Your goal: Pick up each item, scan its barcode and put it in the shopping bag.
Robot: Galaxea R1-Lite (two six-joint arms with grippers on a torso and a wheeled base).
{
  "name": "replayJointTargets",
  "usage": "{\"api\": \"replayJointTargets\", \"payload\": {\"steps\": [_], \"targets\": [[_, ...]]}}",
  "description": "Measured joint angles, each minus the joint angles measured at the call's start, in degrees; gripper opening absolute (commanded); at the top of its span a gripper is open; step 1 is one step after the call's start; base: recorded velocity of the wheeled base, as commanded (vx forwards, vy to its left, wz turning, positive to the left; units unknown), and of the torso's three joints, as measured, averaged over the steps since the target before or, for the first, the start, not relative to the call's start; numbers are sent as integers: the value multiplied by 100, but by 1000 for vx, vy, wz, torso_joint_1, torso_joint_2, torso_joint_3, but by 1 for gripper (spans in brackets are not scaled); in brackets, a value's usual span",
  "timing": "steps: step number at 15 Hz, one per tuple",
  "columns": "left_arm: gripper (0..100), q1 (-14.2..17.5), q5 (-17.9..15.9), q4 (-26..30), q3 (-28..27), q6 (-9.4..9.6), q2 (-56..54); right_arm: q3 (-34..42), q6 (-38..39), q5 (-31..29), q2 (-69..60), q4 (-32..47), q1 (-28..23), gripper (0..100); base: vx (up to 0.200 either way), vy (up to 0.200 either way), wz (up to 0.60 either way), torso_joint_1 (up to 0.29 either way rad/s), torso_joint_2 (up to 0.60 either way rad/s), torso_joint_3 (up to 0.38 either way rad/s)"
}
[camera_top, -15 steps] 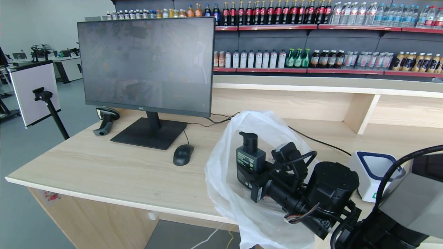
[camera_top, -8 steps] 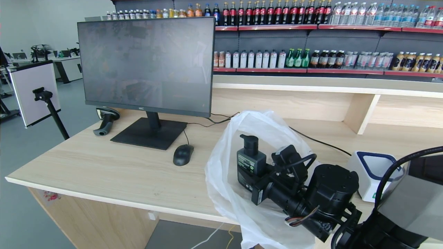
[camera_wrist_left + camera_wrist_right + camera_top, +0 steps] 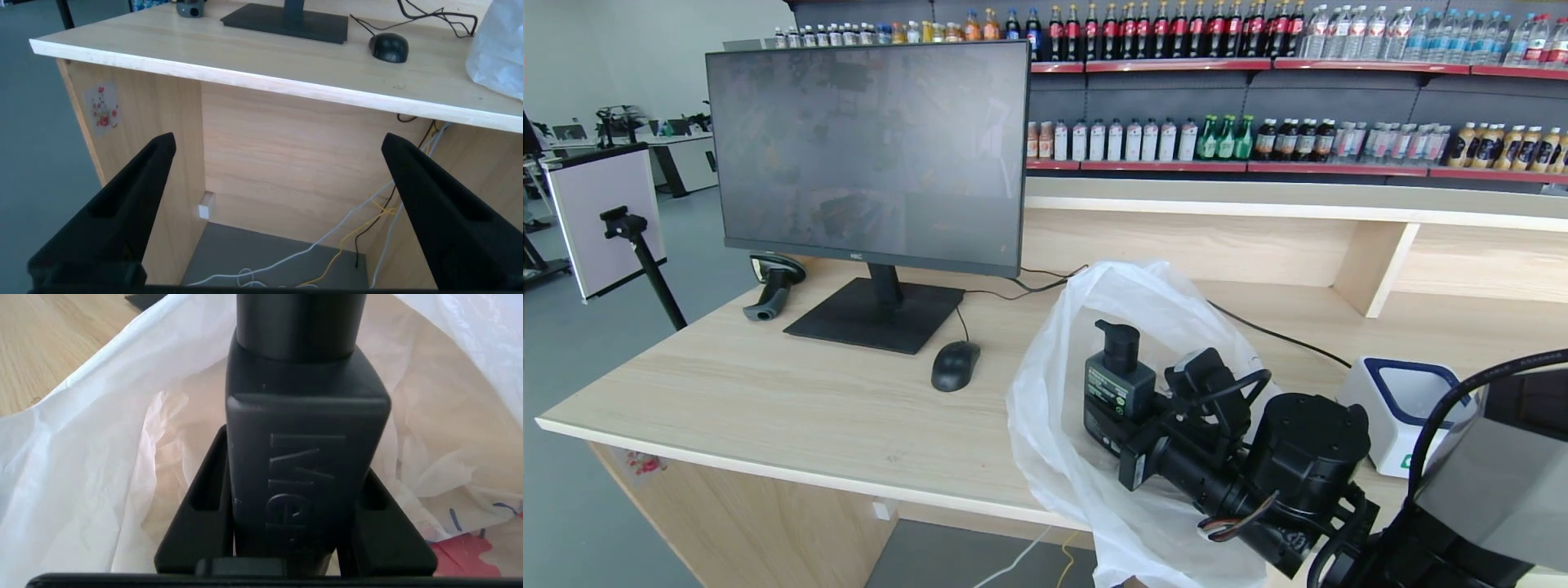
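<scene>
right claw (image 3: 1137, 412) pinches a dark bottle (image 3: 1112, 388) upright, the white bag (image 3: 1049, 392) gaping around and beneath it; bagging step, and next it seems to need letting go.

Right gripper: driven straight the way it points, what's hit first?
The right gripper, shut on the dark bottle, points into the open plastic bag. Going straight, the bottle's side would probably meet the bag's far wall first; depth is unclear.

Wooden counter (image 3: 768, 392), monitor (image 3: 866, 155), black mouse (image 3: 955, 364), perhaps a handheld scanner (image 3: 772, 286), white shopping bag (image 3: 1045, 408), white countertop scanner (image 3: 1401, 400).
</scene>
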Motion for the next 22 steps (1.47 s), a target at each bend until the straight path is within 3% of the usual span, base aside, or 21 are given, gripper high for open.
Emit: {"api": "replayJointTargets", "payload": {"steps": [1,2,11,22], "targets": [[100,0,0,5,0,0,0,9,0,0,2,6,0,0,0,0,0,0,0,0],[100,0,0,2,0,0,0,17,-2,2,0,9,5,100,0,0,0,0,0,0],[100,0,-7,0,0,44,0,46,-28,2,-251,22,5,100,0,0,0,0,0,0],[100,0,0,7,0,17,0,642,61,-33,-987,13,195,100,0,0,0,0,0,0]]}}
